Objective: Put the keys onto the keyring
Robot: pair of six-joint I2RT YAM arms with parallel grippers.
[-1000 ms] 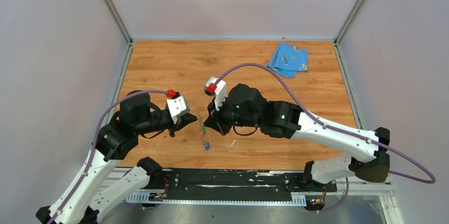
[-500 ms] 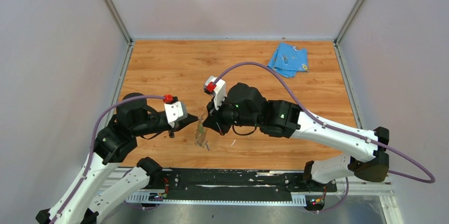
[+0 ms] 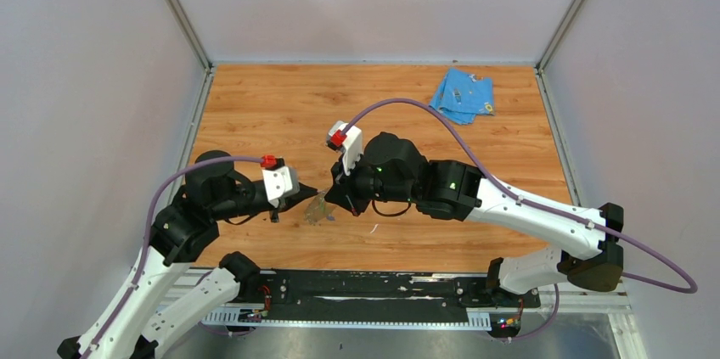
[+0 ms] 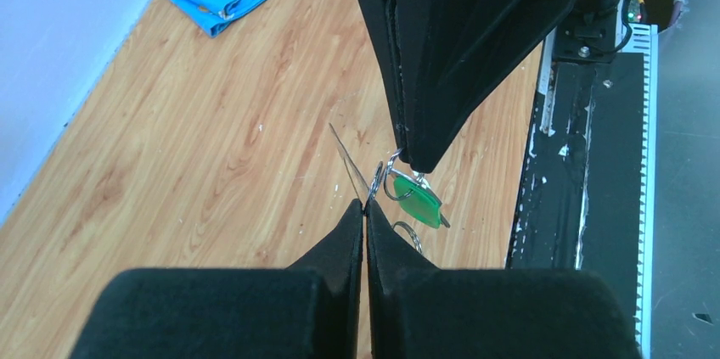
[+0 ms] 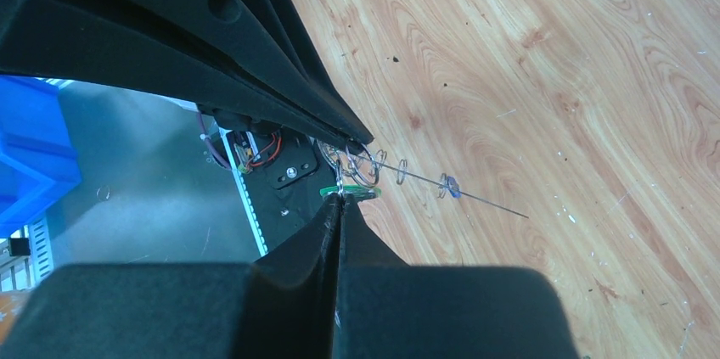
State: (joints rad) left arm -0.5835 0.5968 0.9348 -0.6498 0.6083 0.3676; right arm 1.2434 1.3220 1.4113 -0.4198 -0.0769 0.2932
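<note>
The left pincer [image 4: 363, 210] is pressed together on the thin grey metal band of the large oval keyring [image 4: 350, 162]. In the left wrist view the band shows only as a fine slanting line rising from between the 2 fingertips.

The right pincer [image 5: 340, 202] is also pressed together, tip to tip with the left one near the front middle of the wooden bench [image 3: 255, 104]. It pinches the small key with the green plastic head, the green key [image 4: 419, 204], at its top, where a little wire ring passes through it. The green head hangs just below the right fingertips and just beside the left fingertips, on their right in the left wrist view.

In the right wrist view the keyring runs as a thin straight line away from the 2 pincers over the wood. The small key with the blue plastic head, the blue key [image 5: 450, 186], sits along that line, further out from the fingertips than the green key. Whether it is threaded on the band cannot be told.

A folded light-blue cloth [image 3: 463, 94] lies at the far right corner of the bench, well apart from both pincers.
</note>
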